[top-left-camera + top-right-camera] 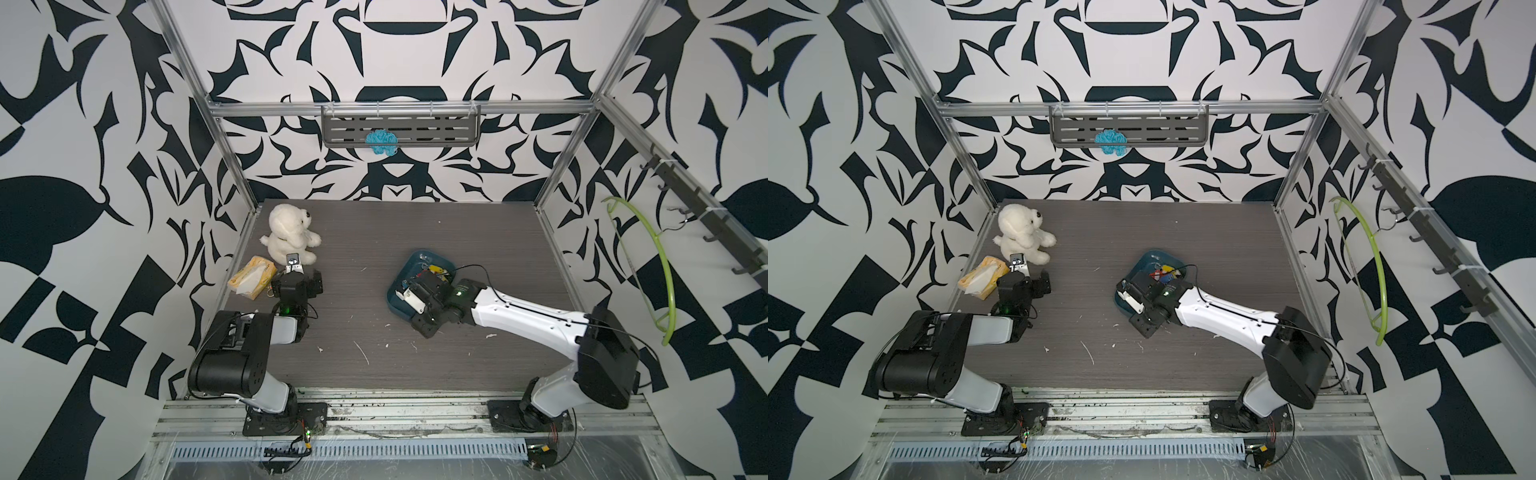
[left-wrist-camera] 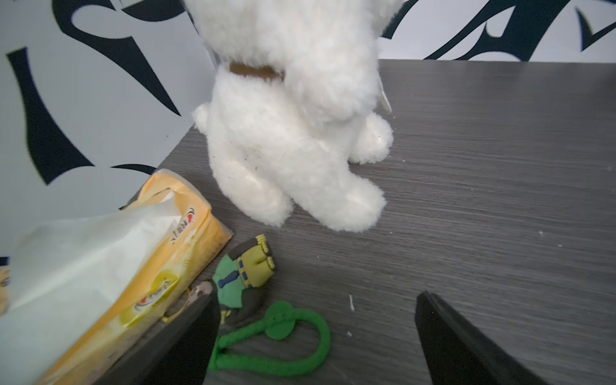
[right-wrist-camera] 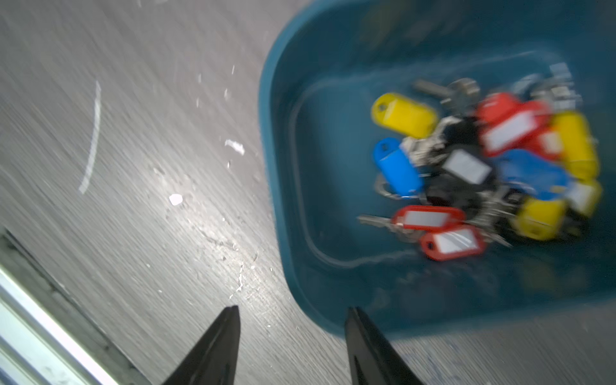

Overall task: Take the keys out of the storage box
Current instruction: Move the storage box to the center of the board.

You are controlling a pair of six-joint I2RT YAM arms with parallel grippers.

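The storage box (image 1: 395, 296) (image 1: 1152, 255) is a dark teal tray on the right half of the table. The keys (image 3: 483, 166) lie heaped in it, silver metal with red, yellow, blue and black tags, and also show in both top views (image 1: 434, 270) (image 1: 1163, 272). My right gripper (image 3: 291, 311) is open and holds nothing. It hovers over bare table just outside a rounded corner of the box (image 3: 286, 140), and the view is blurred. In both top views the right wrist covers the box's near half. My left gripper (image 2: 318, 296) (image 1: 305, 272) stands wide open at the far left, away from the box.
Between the left fingers lies a green keychain loop (image 2: 276, 325) with a small rubber figure (image 2: 246, 270). A yellow tissue packet (image 1: 252, 276) (image 2: 116, 266) and a white plush toy (image 1: 289, 235) (image 2: 293, 116) stand beside them. A green hanger (image 1: 656, 266) hangs on the right wall.
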